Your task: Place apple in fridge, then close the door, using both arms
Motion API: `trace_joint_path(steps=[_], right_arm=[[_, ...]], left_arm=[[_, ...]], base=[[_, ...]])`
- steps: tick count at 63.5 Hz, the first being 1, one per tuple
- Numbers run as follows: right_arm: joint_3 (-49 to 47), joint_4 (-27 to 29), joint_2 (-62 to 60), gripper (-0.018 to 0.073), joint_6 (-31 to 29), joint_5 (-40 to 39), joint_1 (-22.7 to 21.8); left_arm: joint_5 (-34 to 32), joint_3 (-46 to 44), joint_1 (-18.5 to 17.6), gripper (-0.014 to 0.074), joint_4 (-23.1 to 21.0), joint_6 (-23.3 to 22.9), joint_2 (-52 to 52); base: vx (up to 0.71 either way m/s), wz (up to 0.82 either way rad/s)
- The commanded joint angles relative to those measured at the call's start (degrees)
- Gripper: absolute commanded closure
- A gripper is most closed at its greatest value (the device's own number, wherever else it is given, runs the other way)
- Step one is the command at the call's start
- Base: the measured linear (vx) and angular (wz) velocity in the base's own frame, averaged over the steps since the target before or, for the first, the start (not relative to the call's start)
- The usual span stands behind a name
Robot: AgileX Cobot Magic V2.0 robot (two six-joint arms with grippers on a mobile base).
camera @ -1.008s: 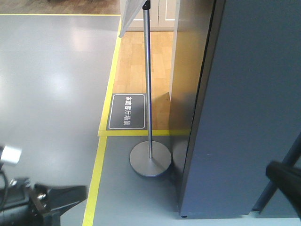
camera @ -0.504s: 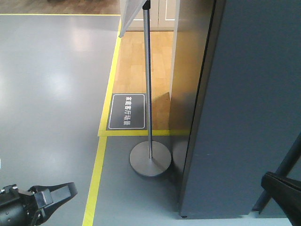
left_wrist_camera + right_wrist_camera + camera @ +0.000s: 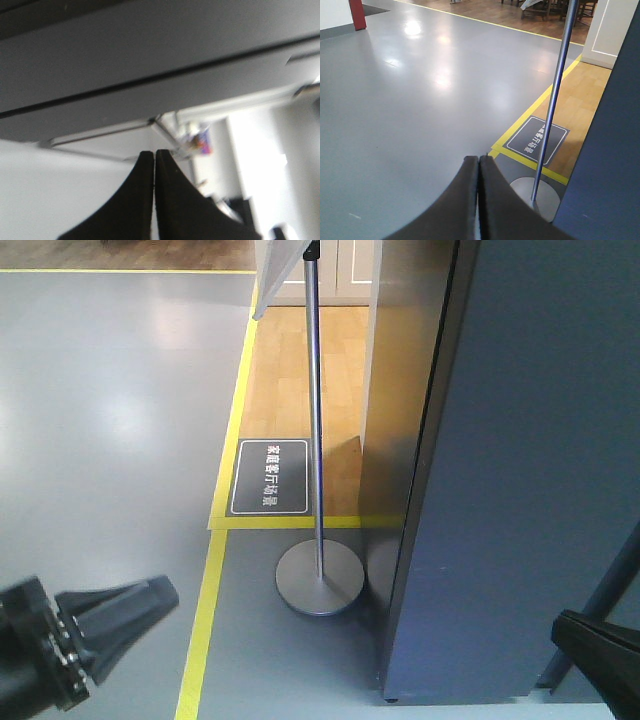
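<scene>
Filling the front view from 12 down to 5 o'clock, the dark grey fridge stands with its door pressed flat, a thin dark seam at its left edge; no apple shows in any view. The left tool has its fingers pressed together on nothing, aimed at blurred grey panels, and sits at 8 o'clock in the front view. The right tool is likewise closed and empty, pointing over the grey floor toward the pole stand at 4 o'clock.
</scene>
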Motion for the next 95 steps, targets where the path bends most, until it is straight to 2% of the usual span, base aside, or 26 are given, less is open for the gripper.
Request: trace_joint_path(steps=[1,4,7,10,12,15,18,20,22,23,25,26,28,34,37,42,48,54,59,68,75,84,95], right_arm=[[-1.5,2.9,0.4,0.0563,-0.1,-1.1,-0.1],[-1.5,2.9,0.4,0.0563,-0.1,-1.1,-0.1],[-1.5,2.9,0.4,0.0563,-0.1,-1.1,-0.1],[-1.5,2.9,0.4,0.0563,-0.1,-1.1,-0.1],[-1.5,2.9,0.4,0.0563,-0.1,-0.7,-0.1],[-1.5,2.9,0.4,0.0563,-0.1,-0.6,-0.1],[-1.5,2.9,0.4,0.0563,-0.1,-0.7,-0.1],[-1.5,2.9,0.4,0.0563,-0.1,-0.7,-0.1],[-1.5,2.9,0.4,0.0563,-0.1,-0.7,-0.1],[-1.5,2.9,0.4,0.0563,-0.1,-0.7,-0.1],[-1.5,2.9,0.4,0.0563,-0.1,-0.7,-0.1],[-1.5,2.9,0.4,0.0563,-0.1,-0.7,-0.1],[-1.5,2.9,0.4,0.0563,-0.1,-0.7,-0.1],[-1.5,2.9,0.4,0.0563,-0.1,-0.7,-0.1],[-1.5,2.9,0.4,0.0563,-0.1,-0.7,-0.1],[-1.5,2.9,0.4,0.0563,-0.1,-0.7,-0.1],[-1.5,2.9,0.4,0.0563,-0.1,-0.7,-0.1],[-1.5,2.9,0.4,0.0563,-0.1,-0.7,-0.1],[-1.5,2.9,0.4,0.0563,-0.1,-0.6,-0.1],[-1.5,2.9,0.4,0.0563,-0.1,-0.6,-0.1],[-1.5,2.9,0.4,0.0563,-0.1,-0.7,-0.1],[-1.5,2.9,0.4,0.0563,-0.1,-0.6,-0.1],[-1.5,2.9,0.4,0.0563,-0.1,-0.6,-0.1]], left_arm=[[-3.4,-1.3,-0.2,0.0604,-9.9,-0.5,-0.4],[-3.3,-1.2,-0.2,0.0604,-11.3,-0.1,-0.4],[-3.1,-1.0,-0.2,0.0604,-10.5,1.6,-0.4],[-2.6,-0.5,-0.2,0.0604,-9.4,5.1,-0.4],[-1.2,0.0,-0.2,0.0604,-9.0,9.7,-0.4],[0.9,0.9,-0.2,0.0604,-9.5,19.8,-0.4],[3.1,2.3,-0.2,0.0604,-12.5,27.8,-0.4],[4.4,3.0,-0.2,0.0604,-14.6,34.8,-0.4],[6.0,4.0,-0.2,0.0604,-17.9,42.3,-0.4],[6.3,4.4,-0.2,0.0604,-19.4,43.9,-0.4],[8.7,5.3,-0.2,0.0604,-23.4,53.2,-0.4],[9.0,5.5,-0.2,0.0604,-24.3,56.2,-0.4],[11.4,6.4,-0.2,0.0604,-29.4,63.6,-0.4],[16.0,8.0,-0.2,0.0604,-38.7,82.7,-0.4],[17.5,8.7,-0.2,0.0604,-41.5,90.0,-0.8],[18.3,10.3,-0.2,0.0604,-43.7,99.0,-3.7],[18.0,13.2,-0.2,0.0604,-46.4,104.3,-9.4],[17.6,16.7,-0.2,0.0604,-49.3,106.7,-16.9],[24.7,16.3,-0.2,0.0604,-49.7,108.4,-24.5],[33.8,16.5,0.8,0.0604,-50.2,115.7,-36.3],[40.7,16.5,5.0,0.0604,-50.1,116.6,-43.5],[46.8,16.5,12.2,0.0604,-50.0,116.5,-51.0],[48.6,16.5,18.4,0.0604,-49.2,116.3,-53.4]], base=[[0.00,0.00],[0.00,0.00],[0.00,0.00],[0.00,0.00],[0.00,0.00],[0.00,0.00],[0.00,0.00],[0.00,0.00],[0.00,0.00],[0.00,0.00],[0.00,0.00],[0.00,0.00],[0.00,0.00],[0.00,0.00],[0.00,0.00],[0.00,0.00],[0.00,0.00],[0.00,0.00],[0.00,0.00],[0.00,0.00],[0.00,0.00],[0.00,0.00],[0.00,0.00]])
